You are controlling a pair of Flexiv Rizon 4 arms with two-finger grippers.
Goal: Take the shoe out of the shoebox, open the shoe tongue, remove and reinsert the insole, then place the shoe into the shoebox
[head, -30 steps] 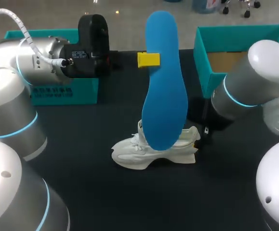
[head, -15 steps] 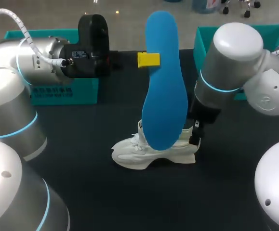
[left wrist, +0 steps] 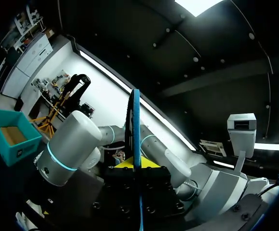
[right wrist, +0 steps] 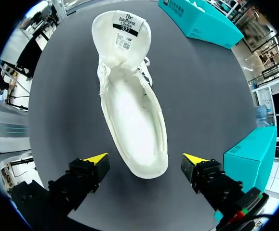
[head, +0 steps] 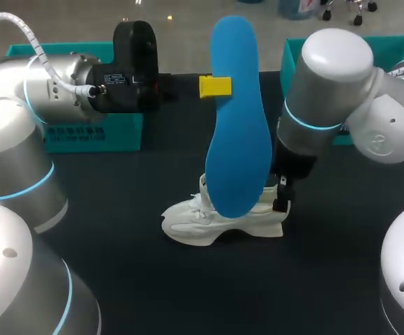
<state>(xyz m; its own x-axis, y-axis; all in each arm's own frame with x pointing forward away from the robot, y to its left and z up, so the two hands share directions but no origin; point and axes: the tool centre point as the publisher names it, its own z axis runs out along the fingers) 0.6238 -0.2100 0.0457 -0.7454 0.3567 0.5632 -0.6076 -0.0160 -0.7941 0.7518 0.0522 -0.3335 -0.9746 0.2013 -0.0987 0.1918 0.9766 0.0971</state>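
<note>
Shoe (head: pixel 208 223) position: on its sole on the table (head: pixel 118 272), directly under our right tool (right wrist: pixel 145 161); the heel end lies between the tool's two fingers and apart from both. We read the right tool as wide, with one yellow fingertip out to each side of the heel. The tongue (right wrist: pixel 121 31) is folded up at the end of the shoe farthest ahead of this tool; the white interior faces the tool.

Our left tool (left wrist: pixel 136 166) is clamped on the blue insole (head: pixel 240 118); in the left wrist view the insole stands edge-on between the fingers and rises straight ahead of them. In the head view its lower end overlaps the shoe; we cannot tell whether they touch.

The shoebox (head: pixel 296 91), teal and open-topped, sits just beyond the right arm; a second teal box (head: pixel 93 132) sits under the left arm.
</note>
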